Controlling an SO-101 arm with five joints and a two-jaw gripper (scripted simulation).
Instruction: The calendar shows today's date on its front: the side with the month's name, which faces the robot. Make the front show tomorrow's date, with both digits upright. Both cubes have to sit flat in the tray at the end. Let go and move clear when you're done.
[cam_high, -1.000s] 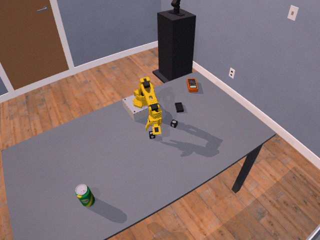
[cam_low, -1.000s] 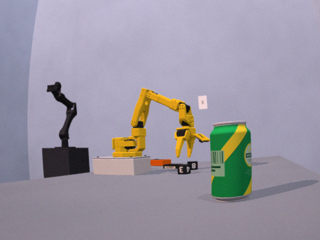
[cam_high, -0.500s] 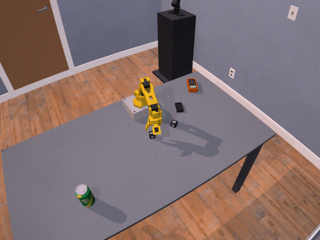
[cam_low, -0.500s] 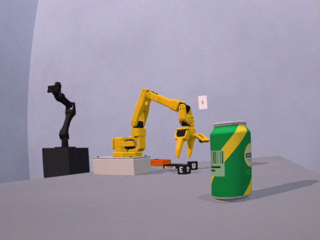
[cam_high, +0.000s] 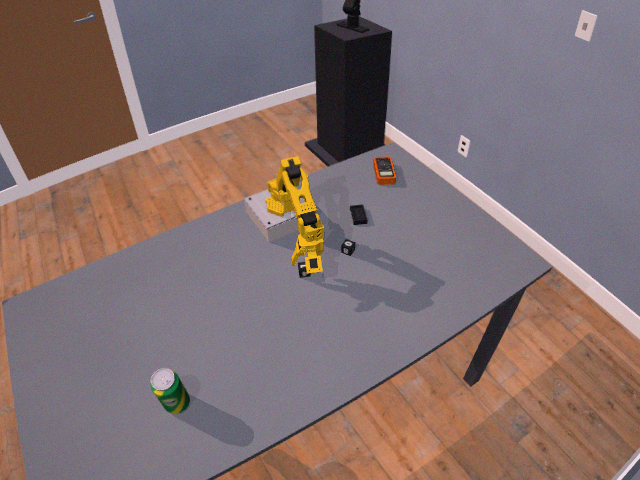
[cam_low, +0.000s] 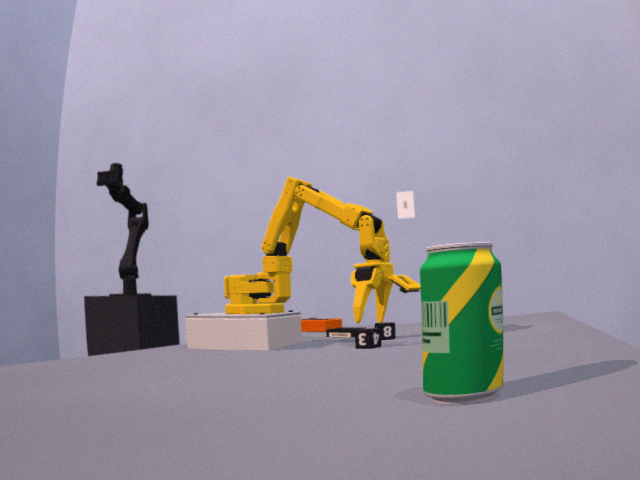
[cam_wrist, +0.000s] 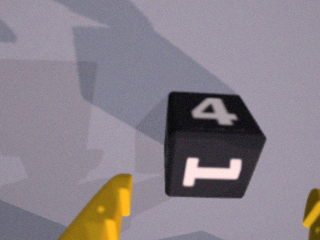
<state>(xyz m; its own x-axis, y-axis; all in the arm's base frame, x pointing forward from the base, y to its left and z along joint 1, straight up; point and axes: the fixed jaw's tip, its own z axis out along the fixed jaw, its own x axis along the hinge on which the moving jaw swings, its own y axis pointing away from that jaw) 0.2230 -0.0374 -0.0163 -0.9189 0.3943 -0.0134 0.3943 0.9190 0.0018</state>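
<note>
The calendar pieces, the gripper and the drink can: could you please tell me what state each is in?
Gripper: open, nothing held.
Cube with the 1: outside the tray.
Other cube: outside the tray.
Tray: no cube in it.
Can: upright.

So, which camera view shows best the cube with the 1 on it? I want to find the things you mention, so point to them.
The wrist view: the cube (cam_high: 302, 269) (cam_low: 367, 338) (cam_wrist: 212, 162) is large, its 1 and 4 readable. Exterior shows it small, with 3 and 4; top shows it partly hidden.

A flat grey rectangular table (cam_high: 248, 330) (cam_low: 232, 408) carries two black cubes with white digits (cam_high: 347, 247) (cam_low: 367, 338) (cam_wrist: 212, 150), a small black tray (cam_high: 358, 214) (cam_low: 341, 332), an orange multimeter (cam_high: 384, 170) (cam_low: 321, 324), a white box-shaped base (cam_high: 269, 232) (cam_low: 227, 332) and an upright green-and-yellow can (cam_high: 170, 391) (cam_low: 461, 322).
</note>
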